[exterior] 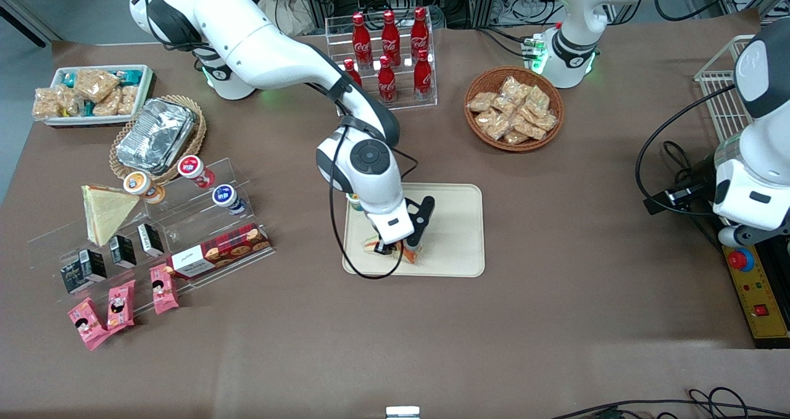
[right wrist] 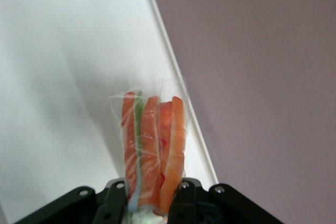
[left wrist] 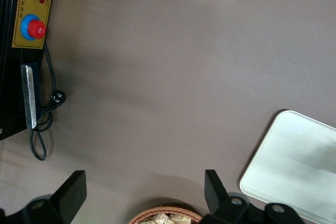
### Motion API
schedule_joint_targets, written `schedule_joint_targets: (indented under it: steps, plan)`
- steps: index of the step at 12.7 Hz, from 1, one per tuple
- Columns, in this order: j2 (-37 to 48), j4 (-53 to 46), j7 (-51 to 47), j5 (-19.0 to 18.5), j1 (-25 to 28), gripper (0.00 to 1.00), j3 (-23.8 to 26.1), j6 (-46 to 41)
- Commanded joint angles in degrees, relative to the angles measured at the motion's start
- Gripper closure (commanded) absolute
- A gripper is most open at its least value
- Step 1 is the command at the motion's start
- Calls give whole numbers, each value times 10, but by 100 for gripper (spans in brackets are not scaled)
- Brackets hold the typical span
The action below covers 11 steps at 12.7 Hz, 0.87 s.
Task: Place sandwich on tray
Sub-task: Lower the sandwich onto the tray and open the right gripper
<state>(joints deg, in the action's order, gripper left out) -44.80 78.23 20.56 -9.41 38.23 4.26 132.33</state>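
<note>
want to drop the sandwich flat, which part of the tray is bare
The tray is bare between the hand, shut on the sandwich, and the rim toward the parked arm. It is taken up under the forearm, where a small cup sits.

High front view over table; both wrist views close, downward, sharing the tray (exterior: 457, 234).

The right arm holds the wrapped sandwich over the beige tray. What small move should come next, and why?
Probably a short lowering, then opening the fingers. The gripper is shut on the clear-wrapped wedge sandwich with the red-orange and green filling, and it is already above the cream-beige rectangular plastic tray, close to the rim nearer the front camera. Whether the sandwich already touches the tray, I cannot tell.
</note>
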Motion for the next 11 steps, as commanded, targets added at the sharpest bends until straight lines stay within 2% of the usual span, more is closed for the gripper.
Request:
schedule_joint_targets:
  steps: [1,9,10,11]
  plan:
    - [-21,-14,3,-21,2,75,0,9]
    - [-35,-11,32,-23,0,74,-2,35]
    - [-35,-11,32,-23,0,66,-2,36]
    - [-35,-10,30,-22,0,46,-2,41]
